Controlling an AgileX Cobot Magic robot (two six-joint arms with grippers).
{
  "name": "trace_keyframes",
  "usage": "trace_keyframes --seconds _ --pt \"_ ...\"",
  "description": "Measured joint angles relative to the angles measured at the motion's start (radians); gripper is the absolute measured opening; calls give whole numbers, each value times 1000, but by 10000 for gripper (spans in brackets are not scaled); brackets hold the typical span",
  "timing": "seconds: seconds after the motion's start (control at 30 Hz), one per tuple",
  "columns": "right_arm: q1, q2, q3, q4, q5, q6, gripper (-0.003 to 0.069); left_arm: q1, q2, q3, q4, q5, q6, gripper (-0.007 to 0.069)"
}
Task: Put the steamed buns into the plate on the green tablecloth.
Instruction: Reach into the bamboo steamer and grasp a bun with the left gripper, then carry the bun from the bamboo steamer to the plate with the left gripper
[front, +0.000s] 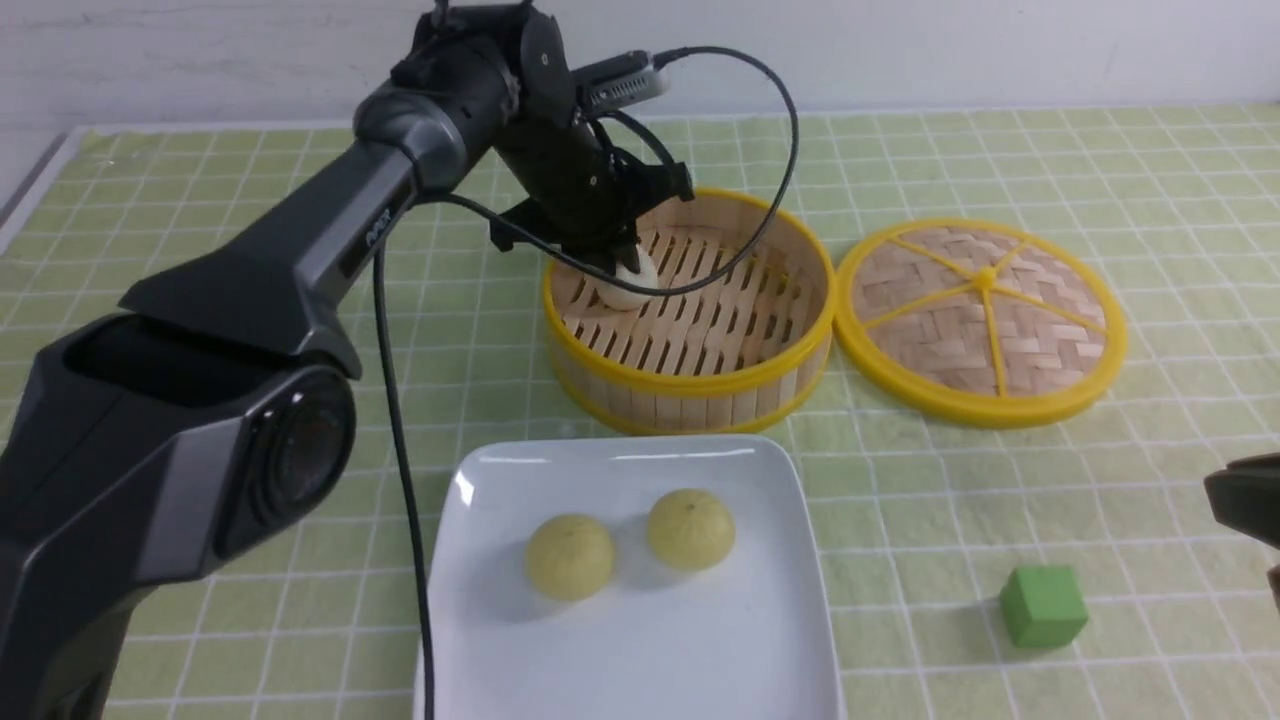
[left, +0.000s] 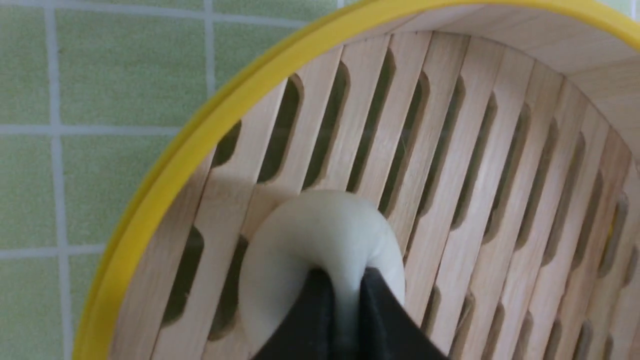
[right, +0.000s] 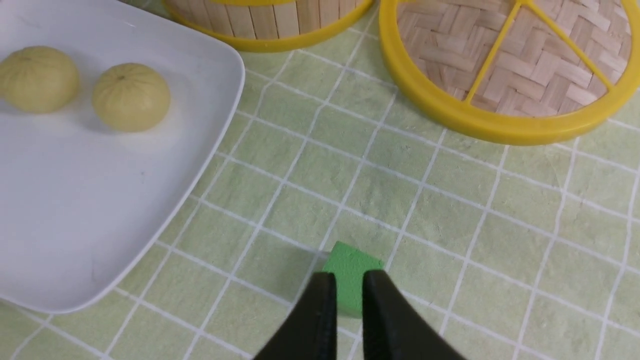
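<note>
Two pale yellow steamed buns lie on the white square plate at the near middle of the green tablecloth. They also show in the right wrist view on the plate. The greyish-white bun sits at the left inside the steamer. My left gripper reaches down into the steamer and is shut on this bun, pinching its top. My right gripper hovers at the right edge, fingers slightly apart and empty.
The yellow-rimmed bamboo steamer stands behind the plate, its slatted floor otherwise bare. Its woven lid lies flat to its right. A green cube sits on the cloth right of the plate, below my right gripper.
</note>
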Motion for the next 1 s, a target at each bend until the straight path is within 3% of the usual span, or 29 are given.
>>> trace_keyframes --seconds 0.27,0.33,0.5,0.63,0.7,0.83,0.93,1.0 --pt "0 0 0 5 -1 0 110 -2 -139 -105 6 141 36 29" --pt "-1 0 0 10 -2 0 110 -3 -244 -128 17 141 118 29" --pt "-3 0 0 15 3 0 113 -5 -435 23 13 142 213 29" --pt "-3 0 1 15 13 0 114 -8 -634 389 -7 142 219 30" --pt "-3 0 1 23 13 0 112 -32 -774 725 -14 142 215 30" --pt "-3 0 1 37 13 0 83 -102 -883 1011 -21 105 212 30" --pt "-3 0 1 38 13 0 6 -208 -914 1262 -40 -75 164 30" --pt "-4 0 1 38 13 0 -8 -227 -909 1309 -38 -123 145 31"
